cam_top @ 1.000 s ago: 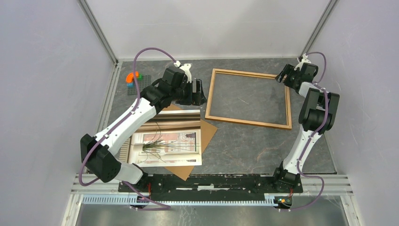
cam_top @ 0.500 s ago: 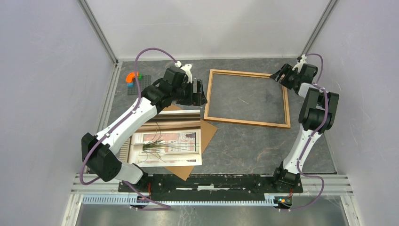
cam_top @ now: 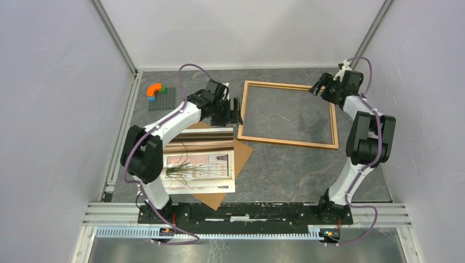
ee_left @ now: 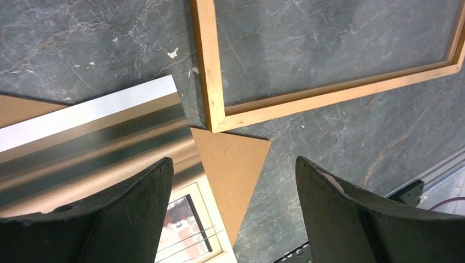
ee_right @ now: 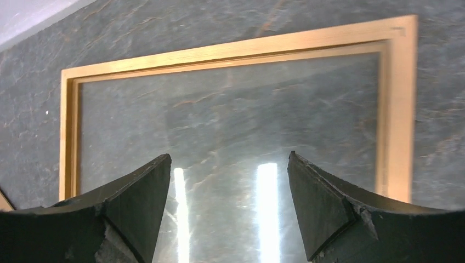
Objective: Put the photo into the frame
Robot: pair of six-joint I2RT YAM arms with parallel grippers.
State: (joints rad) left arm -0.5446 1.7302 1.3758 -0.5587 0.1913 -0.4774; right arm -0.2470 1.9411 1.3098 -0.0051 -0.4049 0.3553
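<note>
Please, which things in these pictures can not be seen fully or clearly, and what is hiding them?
Top view: the backing board lies mostly under the photo; only its corners show.
Top view: the far right corner of the frame is covered by the right end effector.
Left wrist view: the photo is cut off by the bottom edge and the fingers of the left end effector.
Top view: the photo's subject is too small to read.

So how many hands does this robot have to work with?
2. The left hand hovers beside the wooden frame's left edge. The right hand hovers at its far right corner. Both are open and empty.
</note>
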